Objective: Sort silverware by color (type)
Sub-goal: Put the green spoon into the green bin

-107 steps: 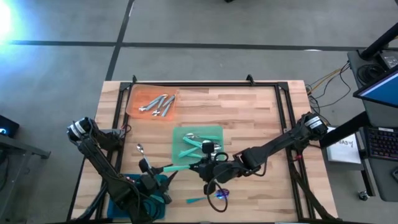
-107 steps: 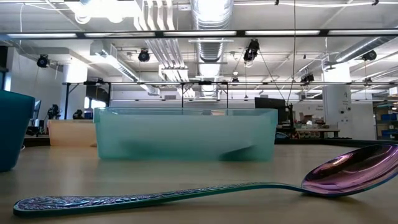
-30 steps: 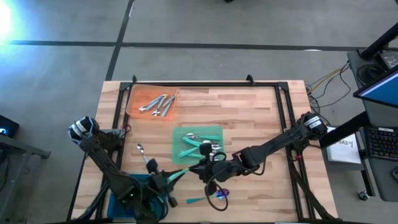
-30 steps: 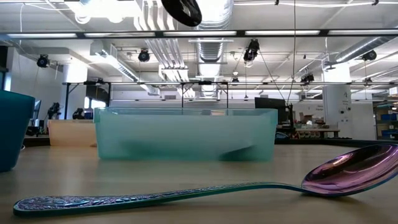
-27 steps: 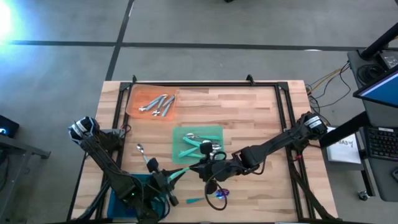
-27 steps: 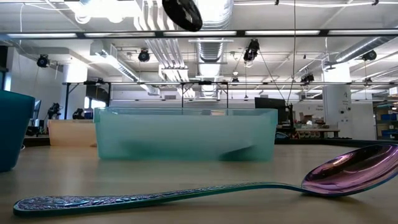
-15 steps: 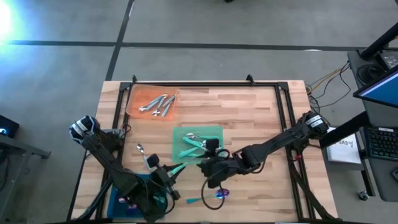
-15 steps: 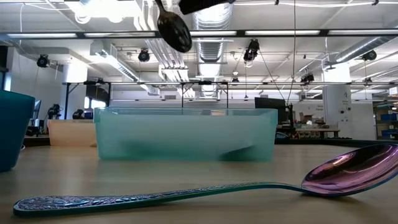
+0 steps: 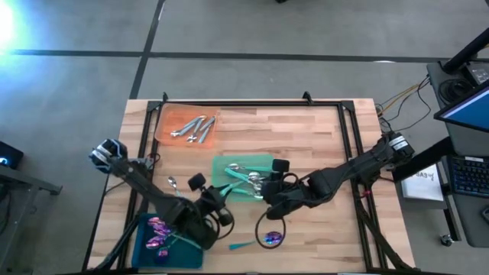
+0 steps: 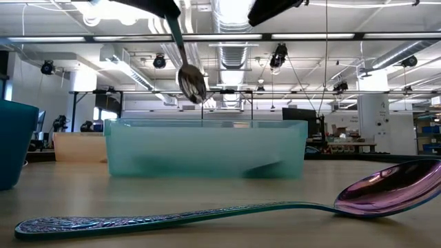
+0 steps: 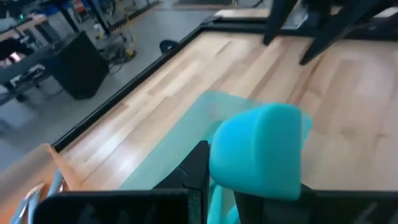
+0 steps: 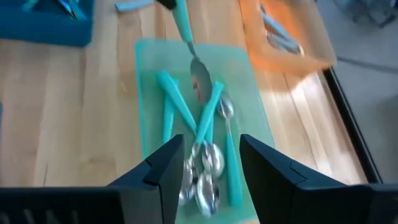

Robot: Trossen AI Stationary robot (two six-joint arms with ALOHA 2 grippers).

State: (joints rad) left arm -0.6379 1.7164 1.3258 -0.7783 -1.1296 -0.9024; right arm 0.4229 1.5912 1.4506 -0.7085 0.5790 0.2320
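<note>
the left tool [image 9: 216,200] is pinching a teal-handled silver spoon [image 12: 188,38] by its handle, bowl hanging over the green mat [image 9: 220,165], likely because like pieces belong there; the right tool [image 9: 269,186] is hovering over that mat's spoon pile [image 12: 202,146] with fingers spread and empty, probably to clear the drop; silver pieces are lying on the orange mat [image 9: 165,122], purple-headed ones on the dark teal mat [image 9: 145,229]; one purple-headed spoon [image 9: 263,241] is lying on the counter [image 9: 306,137], unsorted.

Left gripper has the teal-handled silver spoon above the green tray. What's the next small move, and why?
Probably lower the left gripper a little and release. Its teal-handled silver spoon hangs head-down above the translucent green tray, where matching teal-handled spoons lie, and the right gripper stands open over that tray, holding nothing.
</note>
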